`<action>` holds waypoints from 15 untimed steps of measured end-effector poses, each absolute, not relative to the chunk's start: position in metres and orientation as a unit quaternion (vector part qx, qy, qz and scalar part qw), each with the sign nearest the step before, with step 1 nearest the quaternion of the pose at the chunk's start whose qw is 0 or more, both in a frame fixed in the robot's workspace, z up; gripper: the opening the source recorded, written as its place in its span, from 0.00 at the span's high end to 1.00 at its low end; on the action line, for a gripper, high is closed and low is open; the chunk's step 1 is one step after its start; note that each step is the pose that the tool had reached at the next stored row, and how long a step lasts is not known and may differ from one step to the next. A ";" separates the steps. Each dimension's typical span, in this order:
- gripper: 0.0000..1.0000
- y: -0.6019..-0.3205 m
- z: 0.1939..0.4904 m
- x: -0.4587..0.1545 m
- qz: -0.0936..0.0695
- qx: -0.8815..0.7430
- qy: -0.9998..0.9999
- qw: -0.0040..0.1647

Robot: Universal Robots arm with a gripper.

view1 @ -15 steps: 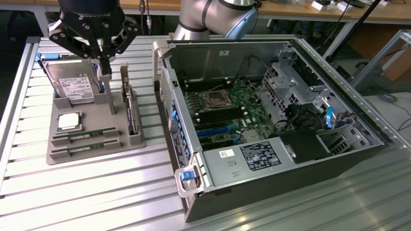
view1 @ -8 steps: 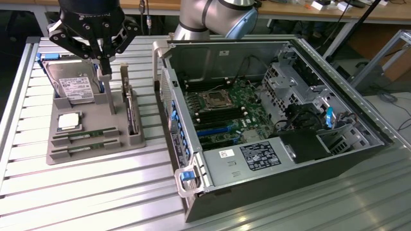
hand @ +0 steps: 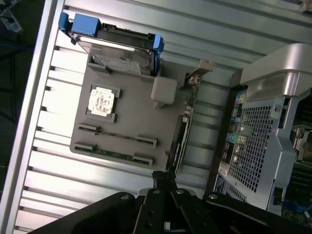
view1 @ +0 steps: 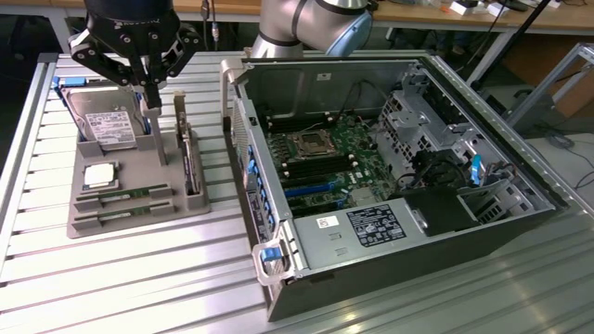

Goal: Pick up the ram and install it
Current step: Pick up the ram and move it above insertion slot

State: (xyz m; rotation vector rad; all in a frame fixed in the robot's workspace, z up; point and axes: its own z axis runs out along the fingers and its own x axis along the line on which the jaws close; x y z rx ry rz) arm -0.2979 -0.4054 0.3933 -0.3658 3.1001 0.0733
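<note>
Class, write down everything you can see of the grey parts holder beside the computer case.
The grey parts holder is a plastic-looking rectangular block with moulded pockets and an upright post. It lies flat on the slatted metal table, to the exterior view's left of the open computer case. It carries a hard drive, a square silver processor and green ram sticks in two long slots.

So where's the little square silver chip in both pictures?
Exterior view: the silver chip sits on the gray tray at the exterior view's left, between the hard drive and the ram sticks.
Wrist view: the chip is on the tray again, between the same two.
Shared landmark: the hard drive with blue ends.
</note>
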 end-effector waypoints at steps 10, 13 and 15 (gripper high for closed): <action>0.90 -0.405 0.393 -0.298 0.024 -0.139 0.990 0.009; 0.90 -0.405 0.393 -0.298 0.024 -0.145 0.989 0.009; 0.90 -0.405 0.393 -0.298 0.024 -0.148 0.989 0.009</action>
